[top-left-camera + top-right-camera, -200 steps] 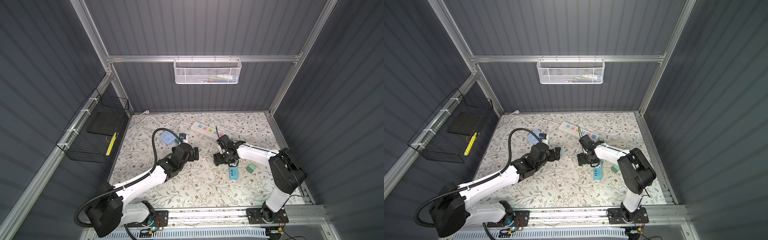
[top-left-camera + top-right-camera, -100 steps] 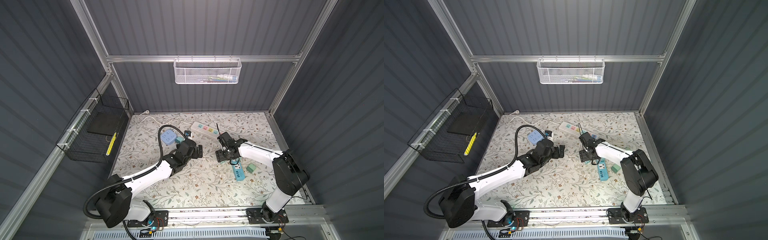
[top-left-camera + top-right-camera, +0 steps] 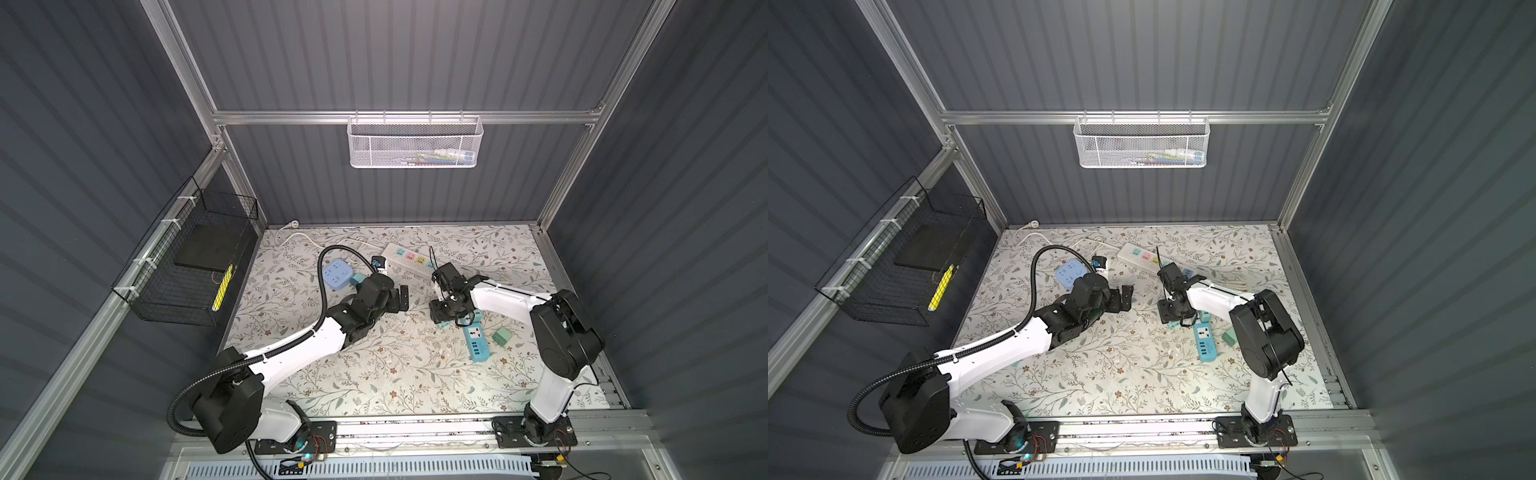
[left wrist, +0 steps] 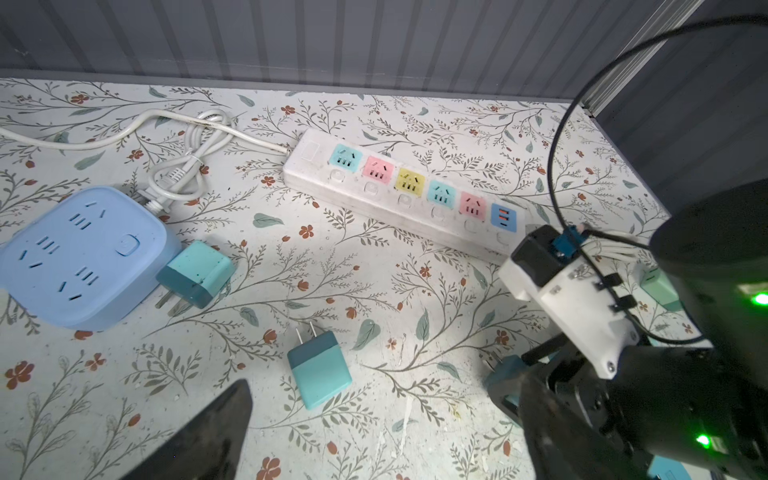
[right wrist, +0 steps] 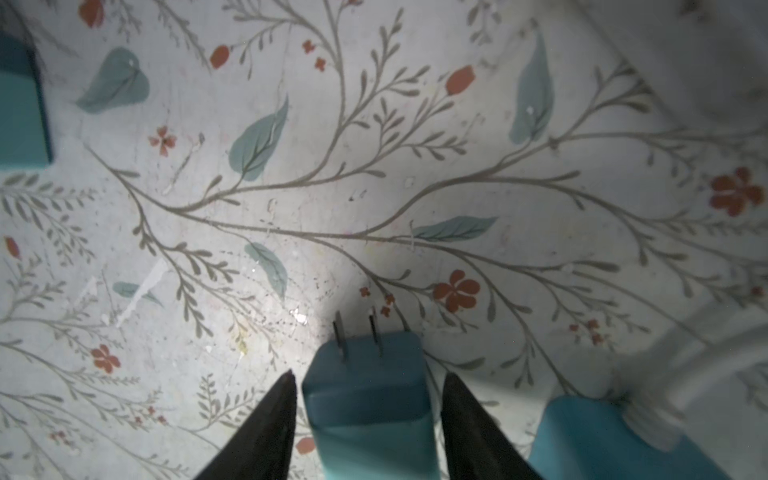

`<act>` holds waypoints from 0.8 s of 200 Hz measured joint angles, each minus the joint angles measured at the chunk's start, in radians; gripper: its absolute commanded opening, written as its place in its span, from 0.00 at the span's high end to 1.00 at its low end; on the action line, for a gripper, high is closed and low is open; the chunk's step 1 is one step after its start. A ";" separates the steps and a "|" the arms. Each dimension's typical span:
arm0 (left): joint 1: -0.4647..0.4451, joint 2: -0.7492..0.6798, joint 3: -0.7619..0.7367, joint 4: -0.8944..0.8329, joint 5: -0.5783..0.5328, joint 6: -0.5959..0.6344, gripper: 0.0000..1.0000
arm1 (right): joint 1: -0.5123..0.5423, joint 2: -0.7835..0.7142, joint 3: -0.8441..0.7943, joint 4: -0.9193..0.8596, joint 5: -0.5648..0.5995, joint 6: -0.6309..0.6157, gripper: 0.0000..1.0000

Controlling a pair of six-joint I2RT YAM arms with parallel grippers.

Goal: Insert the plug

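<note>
right gripper [image 5: 368, 376]: pointing down toward the floral mat [image 5: 374, 187], jaws standing apart on either side of the teal plug [image 5: 370, 399]. A strip of mat is showing between the plug and one finger [image 5: 266, 428], so no clamp is showing.
teal plug: sitting between those jaws, its two prongs pointing the same way as the fingertips. Cannot tell if it is resting on the mat. It is mostly hiding under the gripper in both top views.
left gripper [image 3: 401, 297]: hovering near the middle of the mat, jaws spread wide, holding nothing.
white power strip [image 3: 409, 259]: lying toward the back wall, coloured sockets facing up, its near end close to the right gripper.
blue socket block [image 4: 79, 253]: sitting on the mat with a second plug [image 4: 195, 274] just beside it.
third plug [image 4: 320, 374]: lying loose ahead of the left gripper.
teal USB strip [image 3: 476, 343]: lying just beside the right gripper.
</note>
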 measured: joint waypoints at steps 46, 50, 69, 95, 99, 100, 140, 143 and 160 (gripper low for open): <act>0.000 -0.018 -0.013 -0.011 -0.002 0.000 0.00 | 0.038 0.000 0.000 0.013 0.005 -0.008 0.66; 0.000 -0.024 -0.015 -0.013 -0.002 0.001 0.00 | 0.043 0.000 0.000 0.014 0.005 -0.008 0.65; 0.000 -0.050 -0.026 -0.021 -0.010 0.006 0.00 | 0.072 0.000 0.000 0.021 0.002 -0.012 0.64; 0.000 -0.097 -0.046 -0.027 -0.032 0.008 0.00 | 0.145 0.000 0.000 0.029 -0.031 -0.031 0.58; 0.000 -0.106 -0.051 -0.027 -0.037 0.008 0.00 | 0.158 0.000 0.000 0.030 -0.040 -0.034 0.57; 0.000 -0.108 -0.052 -0.027 -0.038 0.008 0.00 | 0.162 0.000 0.000 0.031 -0.041 -0.034 0.57; 0.000 -0.174 -0.103 -0.032 -0.070 0.008 0.00 | 0.229 0.000 -0.041 0.062 -0.093 -0.038 0.33; 0.000 -0.175 -0.105 -0.033 -0.071 0.008 0.00 | 0.227 0.000 -0.047 0.061 -0.093 -0.045 0.31; 0.000 -0.175 -0.109 -0.038 -0.073 0.008 0.00 | 0.225 -0.030 -0.069 0.067 -0.091 -0.034 0.27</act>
